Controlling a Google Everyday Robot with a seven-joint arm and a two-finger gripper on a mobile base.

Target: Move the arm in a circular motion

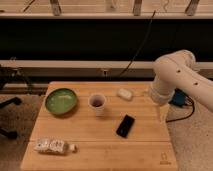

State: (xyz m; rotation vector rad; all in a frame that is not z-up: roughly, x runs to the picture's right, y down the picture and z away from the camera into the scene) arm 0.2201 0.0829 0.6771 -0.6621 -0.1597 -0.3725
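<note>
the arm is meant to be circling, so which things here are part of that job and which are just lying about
Part of the job:
- the arm, at the table's right edge
- its gripper, hanging just inside that edge

Just lying about on the table:
- green bowl
- cup
- black phone
- small white object
- bottle

One arm (pixel 181 79) enters from the right of the frame, its gripper (pixel 163 111) hanging at the table's (pixel 100 150) right edge. On that one table: one green bowl (pixel 61 100), one cup (pixel 97 103), one black phone (pixel 125 125), one pale oval object (pixel 124 93), one bottle at lower left.
</note>
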